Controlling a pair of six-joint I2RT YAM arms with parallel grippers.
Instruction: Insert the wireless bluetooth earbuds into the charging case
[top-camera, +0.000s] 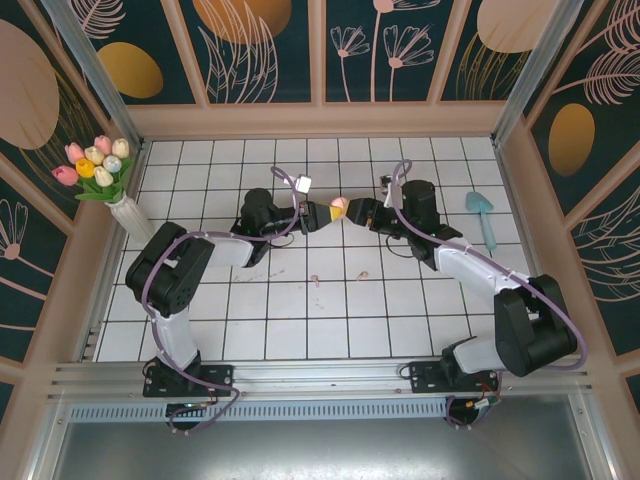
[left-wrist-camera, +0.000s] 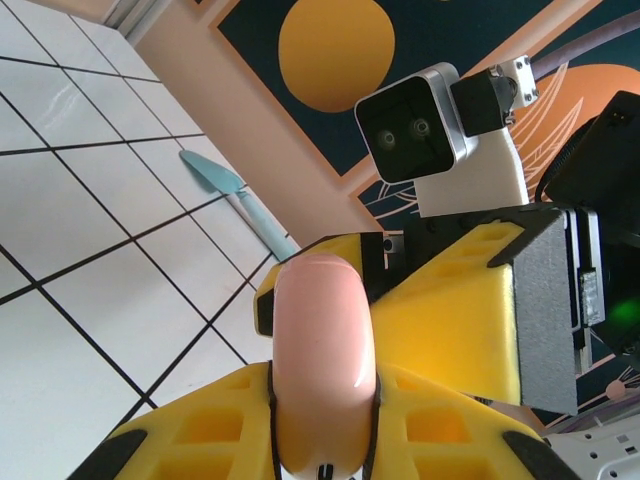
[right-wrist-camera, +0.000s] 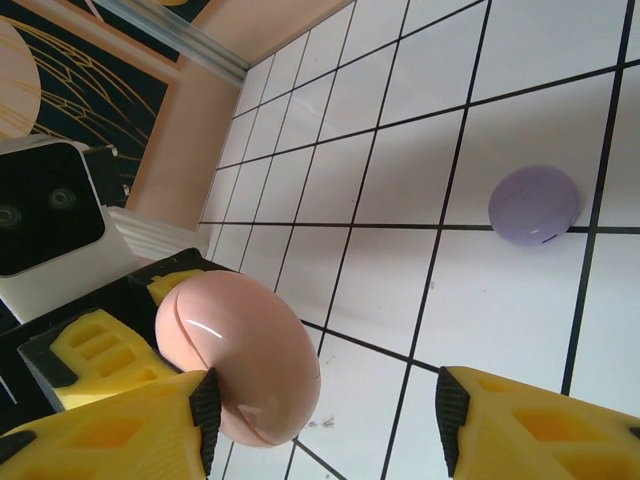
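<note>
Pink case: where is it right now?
Top view: pink case over the middle of the table, clamped in the left gripper, right gripper open close by.

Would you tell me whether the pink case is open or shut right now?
Shut: the pink case shows only a thin seam, its halves pressed together.

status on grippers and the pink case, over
left gripper shut on pink case. right gripper open, one finger beside it. purple case lying on tiles, clear of both.

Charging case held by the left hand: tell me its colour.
The charging case is pale pink; the left wrist view shows it best.
</note>
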